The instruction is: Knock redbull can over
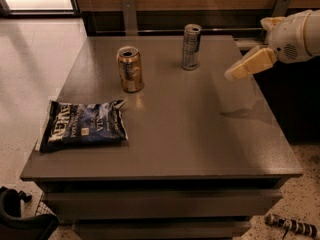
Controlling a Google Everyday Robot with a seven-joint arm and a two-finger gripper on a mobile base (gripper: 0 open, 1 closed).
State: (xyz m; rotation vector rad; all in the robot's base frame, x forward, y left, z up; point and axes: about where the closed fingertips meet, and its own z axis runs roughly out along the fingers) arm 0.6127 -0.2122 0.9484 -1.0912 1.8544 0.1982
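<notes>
The redbull can (190, 47) is a slim silver and blue can standing upright at the back of the grey table (190, 134), right of centre. My gripper (231, 74) comes in from the right edge, held above the table's right side, to the right of the can and apart from it. One cream finger (248, 64) points left toward the can.
A shorter gold can (130, 69) stands upright left of the redbull can. A blue chip bag (83, 126) lies flat at the table's left front. A wood wall with metal brackets runs behind the table. Pale floor lies to the left.
</notes>
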